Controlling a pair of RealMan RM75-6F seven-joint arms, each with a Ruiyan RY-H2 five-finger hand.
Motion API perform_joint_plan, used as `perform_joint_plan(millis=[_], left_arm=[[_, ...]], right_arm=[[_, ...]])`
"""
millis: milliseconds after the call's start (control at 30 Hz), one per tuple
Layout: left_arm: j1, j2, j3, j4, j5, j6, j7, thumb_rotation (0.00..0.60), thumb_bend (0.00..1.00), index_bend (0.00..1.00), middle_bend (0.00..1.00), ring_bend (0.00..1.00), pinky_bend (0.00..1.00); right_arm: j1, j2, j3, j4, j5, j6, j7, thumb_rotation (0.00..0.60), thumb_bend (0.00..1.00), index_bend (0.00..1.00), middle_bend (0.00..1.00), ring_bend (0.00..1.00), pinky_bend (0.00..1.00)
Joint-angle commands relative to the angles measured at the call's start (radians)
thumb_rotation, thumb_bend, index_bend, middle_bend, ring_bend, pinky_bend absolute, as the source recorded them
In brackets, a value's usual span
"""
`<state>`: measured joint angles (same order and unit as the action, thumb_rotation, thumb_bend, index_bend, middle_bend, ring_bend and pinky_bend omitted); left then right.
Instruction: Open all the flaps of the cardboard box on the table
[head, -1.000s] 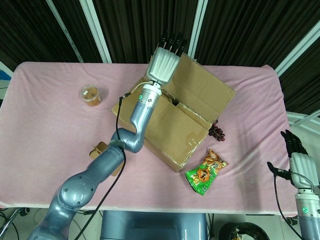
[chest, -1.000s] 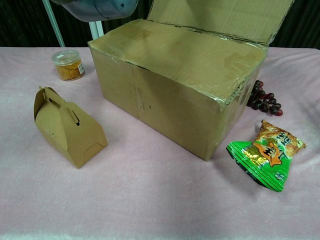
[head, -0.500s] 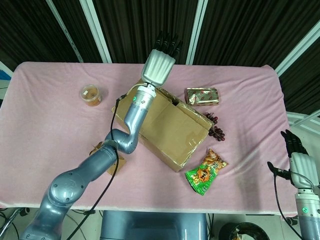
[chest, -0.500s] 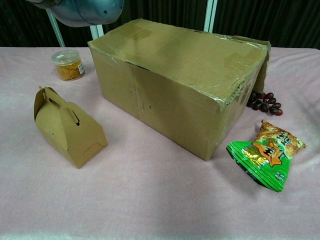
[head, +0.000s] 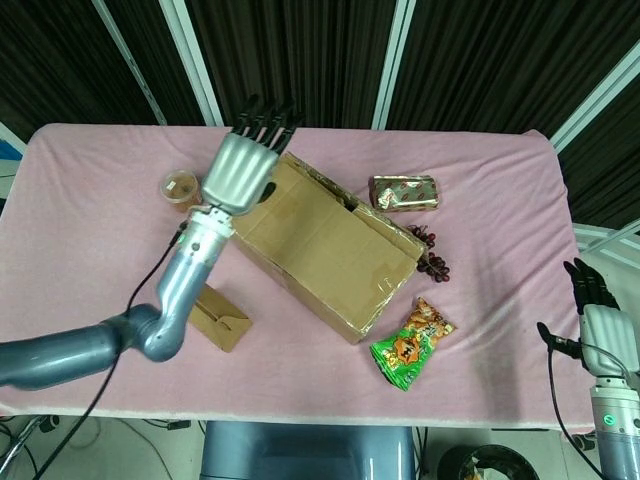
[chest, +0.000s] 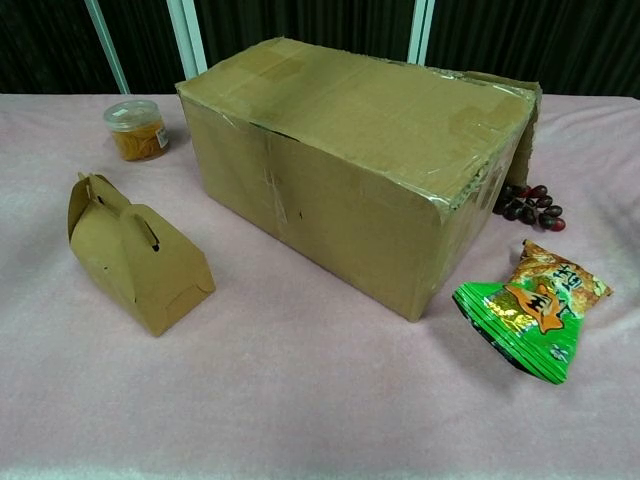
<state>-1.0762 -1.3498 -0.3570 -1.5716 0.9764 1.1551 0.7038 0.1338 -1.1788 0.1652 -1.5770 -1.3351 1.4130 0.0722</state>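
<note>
One box (head: 325, 247), centre frame; flaps stiff, light, taped. Near flap lies flat: hook its free edge. Left hand (head: 240, 172) spread, empty, upper left. Right hand (head: 597, 318) straight-fingered, idle, lower right.

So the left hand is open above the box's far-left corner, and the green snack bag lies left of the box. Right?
Not quite: the green snack bag lies right of the cardboard box, as the head view shows. The left hand is open above the box's far-left corner.
</note>
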Motion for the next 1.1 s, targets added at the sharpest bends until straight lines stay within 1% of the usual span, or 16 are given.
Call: perform_joint_plan(millis=[33, 133, 267, 333, 433, 567, 600, 667, 733, 800, 867, 900, 1000, 1100], left_arm=[[0.237, 0.243, 0.078, -0.275, 0.019, 0.174, -0.009, 0.6, 0.14, 0.0, 0.0, 0.0, 0.0], [0.327, 0.292, 0.123, -0.328, 0.091, 0.243, -0.074, 0.6, 0.14, 0.0, 0.0, 0.0, 0.0], [0.441, 0.318, 0.195, -0.337, 0.209, 0.34, -0.148, 0.6, 0.14, 0.0, 0.0, 0.0, 0.0], [0.504, 0.318, 0.233, -0.328, 0.256, 0.393, -0.188, 0.6, 0.14, 0.0, 0.0, 0.0, 0.0], [0.582, 0.305, 0.274, -0.299, 0.303, 0.453, -0.245, 0.6, 0.14, 0.0, 0.0, 0.0, 0.0], [0.665, 0.266, 0.31, -0.246, 0.326, 0.495, -0.326, 0.6, 0.14, 0.0, 0.0, 0.0, 0.0], [0.681, 0.255, 0.315, -0.23, 0.326, 0.5, -0.341, 0.6, 0.14, 0.0, 0.0, 0.0, 0.0], [0.709, 0.234, 0.32, -0.204, 0.319, 0.508, -0.363, 0.6, 0.14, 0.0, 0.0, 0.0, 0.0], [0.739, 0.21, 0.317, -0.187, 0.312, 0.522, -0.395, 0.6, 0.14, 0.0, 0.0, 0.0, 0.0], [0.759, 0.185, 0.313, -0.15, 0.326, 0.541, -0.41, 0.6, 0.14, 0.0, 0.0, 0.0, 0.0], [0.766, 0.172, 0.308, -0.125, 0.34, 0.548, -0.413, 0.6, 0.14, 0.0, 0.0, 0.0, 0.0], [0.771, 0.162, 0.304, -0.104, 0.351, 0.553, -0.416, 0.6, 0.14, 0.0, 0.0, 0.0, 0.0], [0.779, 0.146, 0.293, -0.077, 0.369, 0.554, -0.425, 0.6, 0.14, 0.0, 0.0, 0.0, 0.0], [0.784, 0.145, 0.281, -0.083, 0.378, 0.544, -0.437, 0.6, 0.14, 0.0, 0.0, 0.0, 0.0]], right_arm=[[0.0, -0.002, 0.001, -0.002, 0.002, 0.003, -0.009, 0.6, 0.32, 0.0, 0.0, 0.0, 0.21], [0.0, -0.005, 0.001, -0.003, -0.001, 0.011, -0.03, 0.6, 0.32, 0.0, 0.0, 0.0, 0.21], [0.0, -0.008, -0.001, -0.008, -0.007, 0.018, -0.056, 0.6, 0.32, 0.0, 0.0, 0.0, 0.21], [0.001, -0.007, -0.001, -0.012, -0.007, 0.018, -0.067, 0.6, 0.32, 0.0, 0.0, 0.0, 0.21], [0.005, -0.004, 0.003, -0.022, -0.009, 0.019, -0.079, 0.6, 0.32, 0.0, 0.0, 0.0, 0.21], [0.019, 0.01, 0.019, -0.059, -0.01, 0.015, -0.084, 0.6, 0.33, 0.0, 0.0, 0.01, 0.21], [0.025, 0.015, 0.027, -0.076, -0.005, 0.01, -0.081, 0.6, 0.34, 0.0, 0.02, 0.03, 0.21], [0.041, 0.028, 0.047, -0.122, 0.01, -0.008, -0.07, 0.6, 0.35, 0.0, 0.08, 0.08, 0.21], [0.074, 0.054, 0.081, -0.206, 0.045, -0.054, -0.059, 0.6, 0.36, 0.0, 0.15, 0.12, 0.21], [0.123, 0.082, 0.132, -0.311, 0.115, -0.119, -0.056, 0.6, 0.36, 0.0, 0.16, 0.13, 0.21], [0.151, 0.094, 0.161, -0.365, 0.168, -0.154, -0.063, 0.6, 0.37, 0.0, 0.16, 0.13, 0.21], [0.179, 0.099, 0.19, -0.415, 0.222, -0.188, -0.06, 0.6, 0.37, 0.0, 0.16, 0.13, 0.21], [0.235, 0.106, 0.241, -0.492, 0.354, -0.243, -0.064, 0.6, 0.38, 0.0, 0.16, 0.13, 0.21], [0.293, 0.099, 0.284, -0.533, 0.477, -0.284, -0.059, 0.6, 0.39, 0.0, 0.16, 0.13, 0.21]])
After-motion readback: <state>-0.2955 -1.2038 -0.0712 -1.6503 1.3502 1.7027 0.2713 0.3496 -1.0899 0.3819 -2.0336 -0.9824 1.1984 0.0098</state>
